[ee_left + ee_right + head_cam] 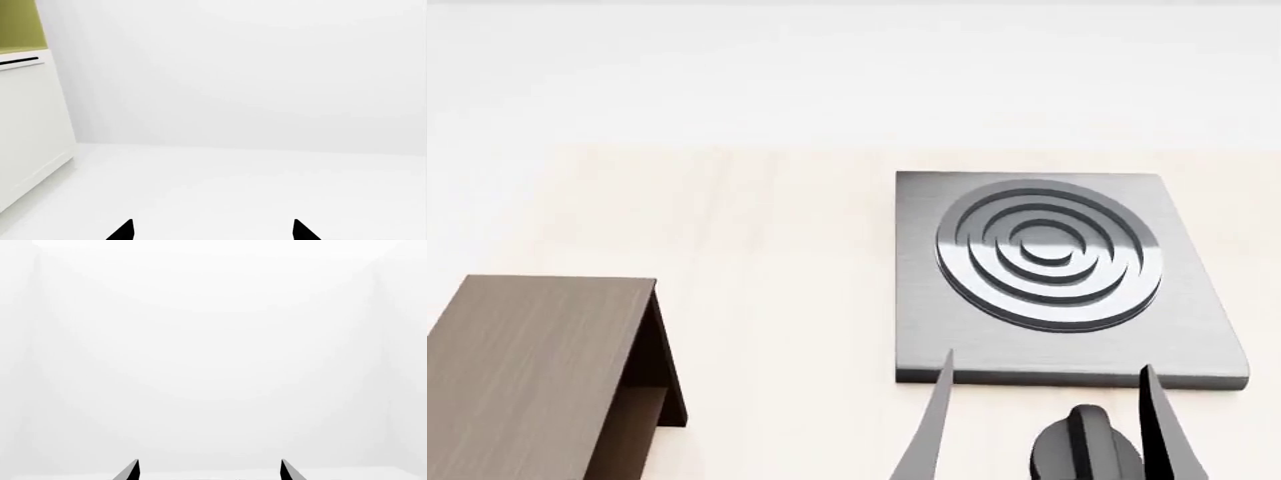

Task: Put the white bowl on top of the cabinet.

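The white bowl is out of view in every frame. The dark brown wood-grain cabinet [534,370] stands at the near left of the light wooden counter, its flat top bare. In the head view my right gripper [1049,362] is open and empty, its two fingers rising over the near edge of the grey stove plate [1188,330]. In the right wrist view the right gripper [210,460] shows only two spread fingertips against blank white. My left gripper [213,221] is open and empty, facing a white wall and floor; it does not show in the head view.
The grey stove plate with concentric rings lies at the right of the light wooden counter [787,260]. A white wall runs behind the counter. In the left wrist view a white cupboard [30,125] with a black handle stands to one side.
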Controlling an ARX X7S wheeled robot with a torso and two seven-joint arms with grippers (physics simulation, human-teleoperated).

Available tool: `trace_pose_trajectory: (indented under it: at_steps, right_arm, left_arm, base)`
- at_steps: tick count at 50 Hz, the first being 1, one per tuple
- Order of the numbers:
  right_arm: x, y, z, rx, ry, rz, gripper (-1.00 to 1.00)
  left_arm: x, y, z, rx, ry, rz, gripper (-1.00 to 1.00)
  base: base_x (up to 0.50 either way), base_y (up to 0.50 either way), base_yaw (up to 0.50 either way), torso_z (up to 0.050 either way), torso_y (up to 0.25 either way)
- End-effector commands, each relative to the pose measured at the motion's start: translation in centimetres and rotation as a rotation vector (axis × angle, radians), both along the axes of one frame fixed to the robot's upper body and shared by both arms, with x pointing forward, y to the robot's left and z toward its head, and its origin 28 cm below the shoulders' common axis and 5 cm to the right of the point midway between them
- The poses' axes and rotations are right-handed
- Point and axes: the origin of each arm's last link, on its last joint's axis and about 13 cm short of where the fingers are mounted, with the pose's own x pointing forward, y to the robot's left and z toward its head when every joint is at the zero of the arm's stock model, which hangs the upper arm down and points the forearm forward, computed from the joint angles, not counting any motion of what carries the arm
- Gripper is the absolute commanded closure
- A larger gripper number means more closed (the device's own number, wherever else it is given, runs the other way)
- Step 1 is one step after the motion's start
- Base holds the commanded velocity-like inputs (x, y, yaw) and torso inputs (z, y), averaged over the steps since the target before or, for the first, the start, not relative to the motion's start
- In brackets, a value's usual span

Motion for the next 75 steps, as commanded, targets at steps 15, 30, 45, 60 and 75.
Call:
trace_pose_trajectory:
  at_steps: [15, 30, 45, 60, 75]
  right_arm:
    - [-0.8, -2.2, 3.1, 0.218, -0.005, -0.346, -1.00]
    - [-1.1, -5.7, 3.9, 0.449, 0.040, -0.675, -1.00]
    - [-2.2, -7.8, 4.6, 0.582, 0.051, -0.792, -1.00]
    - [-3.3, -10.0, 5.6, 0.732, 0.087, -0.920, -1.00]
    - [-3.3, -10.5, 5.9, 0.800, 0.142, -0.953, -1.00]
  left_arm:
    - [0.0, 0.0, -0.1, -0.003, 0.002, -0.004, -1.00]
    - [0.0, 0.0, -0.1, -0.002, 0.001, -0.002, -1.00]
    - [0.0, 0.0, -0.1, -0.004, 0.003, 0.000, -1.00]
    - [0.0, 0.1, -0.2, -0.007, 0.006, 0.005, -1.00]
    - [-0.1, 0.1, -0.4, -0.010, 0.009, 0.007, -1.00]
  base:
    - [0.00, 0.00, 0.00, 0.000, 0.000]
    - [0.00, 0.00, 0.00, 0.000, 0.000]
    - [0.00, 0.00, 0.00, 0.000, 0.000]
    - [0.00, 0.00, 0.00, 0.000, 0.000]
    - [0.00, 0.00, 0.00, 0.000, 0.000]
